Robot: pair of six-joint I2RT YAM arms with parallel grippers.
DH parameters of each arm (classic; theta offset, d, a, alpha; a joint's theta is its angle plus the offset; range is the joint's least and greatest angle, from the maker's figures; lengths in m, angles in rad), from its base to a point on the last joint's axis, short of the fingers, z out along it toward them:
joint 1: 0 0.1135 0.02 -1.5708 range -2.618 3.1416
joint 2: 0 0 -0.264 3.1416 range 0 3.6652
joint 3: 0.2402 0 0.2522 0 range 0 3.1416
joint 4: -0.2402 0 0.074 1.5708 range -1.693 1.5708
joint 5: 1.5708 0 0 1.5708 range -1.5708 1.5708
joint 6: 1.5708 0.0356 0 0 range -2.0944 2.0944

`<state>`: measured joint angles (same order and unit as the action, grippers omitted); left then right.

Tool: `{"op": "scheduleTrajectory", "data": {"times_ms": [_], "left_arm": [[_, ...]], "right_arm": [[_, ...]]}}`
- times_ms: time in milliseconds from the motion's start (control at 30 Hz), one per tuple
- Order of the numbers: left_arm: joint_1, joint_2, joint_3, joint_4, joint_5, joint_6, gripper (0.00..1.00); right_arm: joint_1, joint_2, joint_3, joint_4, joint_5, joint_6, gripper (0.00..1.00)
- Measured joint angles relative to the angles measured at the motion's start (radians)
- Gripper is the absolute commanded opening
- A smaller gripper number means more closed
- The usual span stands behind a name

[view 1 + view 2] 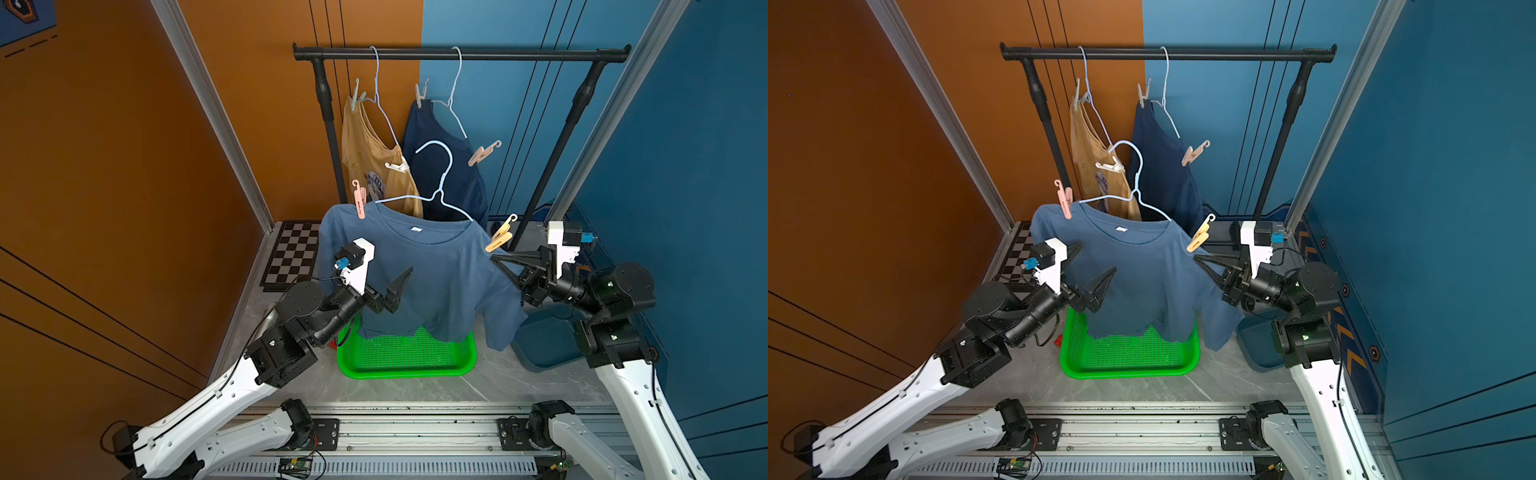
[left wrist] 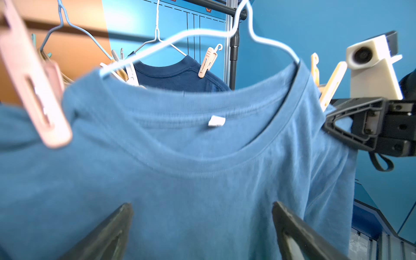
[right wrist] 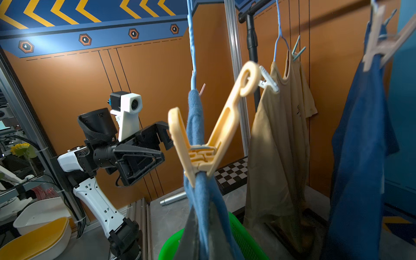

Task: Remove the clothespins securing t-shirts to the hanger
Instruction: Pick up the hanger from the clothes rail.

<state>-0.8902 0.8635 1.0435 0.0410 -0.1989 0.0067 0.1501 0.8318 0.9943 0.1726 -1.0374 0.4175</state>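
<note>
The right gripper is pinching the slate-blue t-shirt, the yellow clothespin sitting just at 12 o'clock. The left gripper is gaping wide, pink clothespin at 11 o'clock.

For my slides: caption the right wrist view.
Yellow clothespin clamps the slate-blue shirt close to the right gripper, which grips that shirt.

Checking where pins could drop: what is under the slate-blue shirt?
A green mesh basket lies below the slate-blue shirt. Its near rim and mesh bottom show; the shirt's hem covers its far side, hiding anything there.
</note>
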Motion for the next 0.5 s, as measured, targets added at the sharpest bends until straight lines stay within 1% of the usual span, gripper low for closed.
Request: {"op": "scheduleTrajectory", "data": {"times_ms": [133, 333, 500], "left_arm": [[0.0, -0.037, -0.042, -0.013, -0.003, -0.014, 0.98], [-0.001, -0.048, -0.089, -0.034, -0.004, -0.032, 0.98], [-0.001, -0.043, -0.092, -0.037, -0.004, -0.034, 0.98]], "right_arm": [[0.051, -0.023, -0.083, -0.021, 0.026, -0.067, 0.0], [0.113, -0.021, -0.232, 0.037, 0.081, -0.118, 0.0], [0.161, 0.016, -0.285, 0.061, 0.121, -0.159, 0.0]]}}
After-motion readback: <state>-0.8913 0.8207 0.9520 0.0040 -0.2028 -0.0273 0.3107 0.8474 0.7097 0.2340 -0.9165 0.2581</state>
